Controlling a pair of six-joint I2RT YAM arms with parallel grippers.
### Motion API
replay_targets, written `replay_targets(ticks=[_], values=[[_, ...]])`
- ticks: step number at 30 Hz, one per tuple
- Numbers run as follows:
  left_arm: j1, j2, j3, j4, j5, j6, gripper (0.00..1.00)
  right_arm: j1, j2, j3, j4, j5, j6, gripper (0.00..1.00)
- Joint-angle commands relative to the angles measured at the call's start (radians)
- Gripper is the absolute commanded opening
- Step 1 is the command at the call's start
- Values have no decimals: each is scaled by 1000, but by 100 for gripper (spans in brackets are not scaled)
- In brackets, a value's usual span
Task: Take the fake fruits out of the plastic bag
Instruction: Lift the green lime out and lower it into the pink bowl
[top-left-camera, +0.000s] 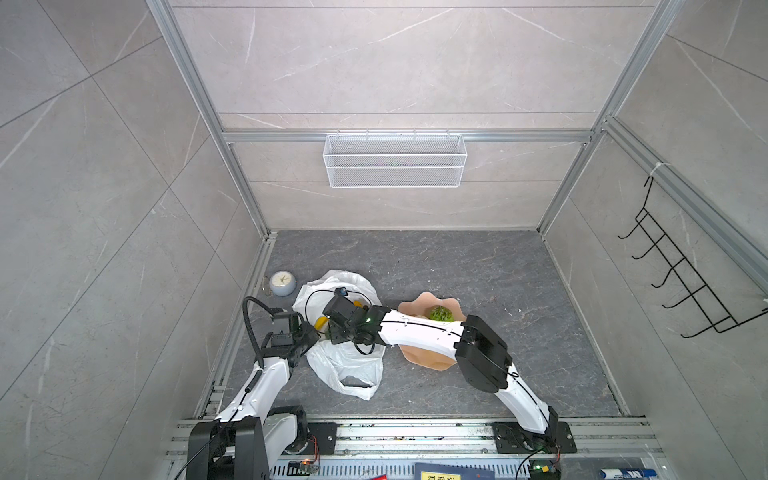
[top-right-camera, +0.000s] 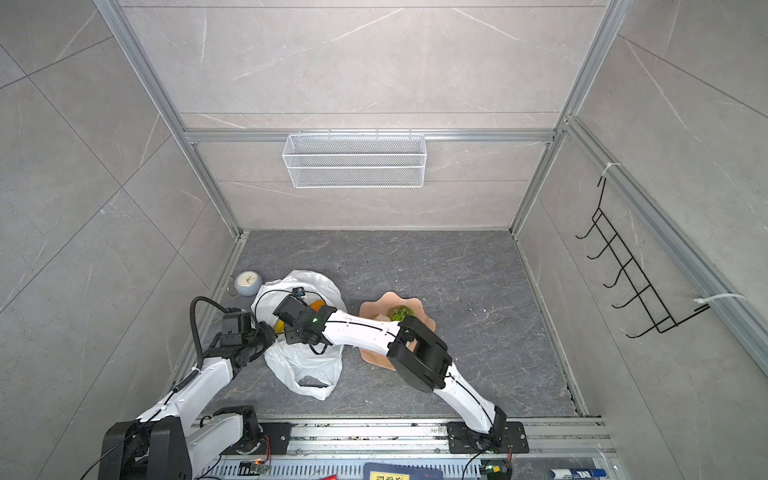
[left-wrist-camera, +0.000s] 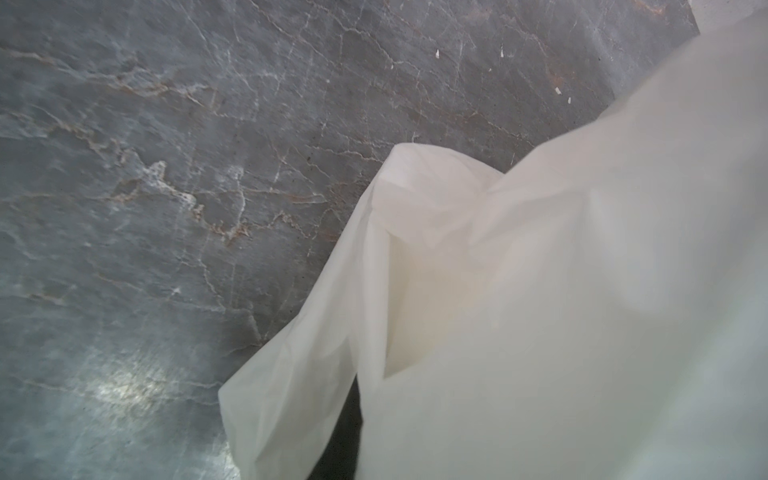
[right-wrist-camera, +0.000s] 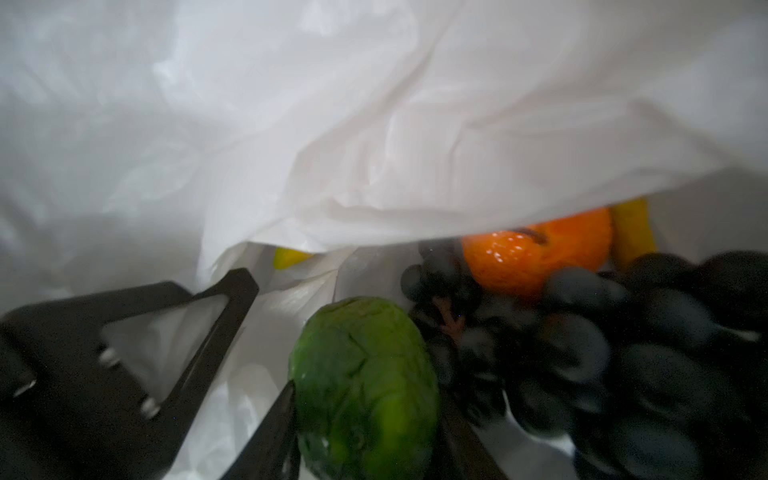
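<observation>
At the lower left of both top views, the left gripper (top-left-camera: 309, 333) is closed, and it seems to pinch the left rim of the plastic bag (top-left-camera: 345, 365). In the left wrist view the film rises right up against the lens. The bag lies in the lower centre-left of the frame. Its long axis runs top to bottom, with one loop handle (top-left-camera: 359, 394) at the lower end. The mouth seems to gape upward and rightward at mid-length.

The right gripper (top-left-camera: 332, 331) reaches in there from the right. Its jaws stand partway apart, with one finger (right-wrist-camera: 224, 316) clear of the film. A green piece (right-wrist-camera: 365, 386) sits against a dark inner edge, and I cannot tell whether it is clamped. Its long axis lies roughly in line with the fingers, so they should close across its narrow width. Beside it are a grape bunch (right-wrist-camera: 602, 353) and an orange (right-wrist-camera: 540, 257).

To do this well, I would hold the rim high and taut, catch no film in the jaws, and lift out slowly. Further right, a bumpy green fruit (top-left-camera: 441, 313) already rests on the pink plate (top-left-camera: 419, 361).
</observation>
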Motion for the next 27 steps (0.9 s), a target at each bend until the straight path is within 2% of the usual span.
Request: replay_targets(ticks=[1,8,17,21,27], values=[[-3,-14,-5,36,17,27,13,6,-160,-95,68,37,-53,44],[-3,-27,-8,41,16,32,13,6,-427,-361,127,20,-56,44],[-3,-87,-32,41,-8,30,13,-58,-789,-651,-64,86,-35,46],[-3,-76,-27,41,-2,32,12,-66,-862,-730,-135,165,-7,46],[-3,-75,-28,46,-5,34,12,-67,-852,-793,-163,225,24,46]])
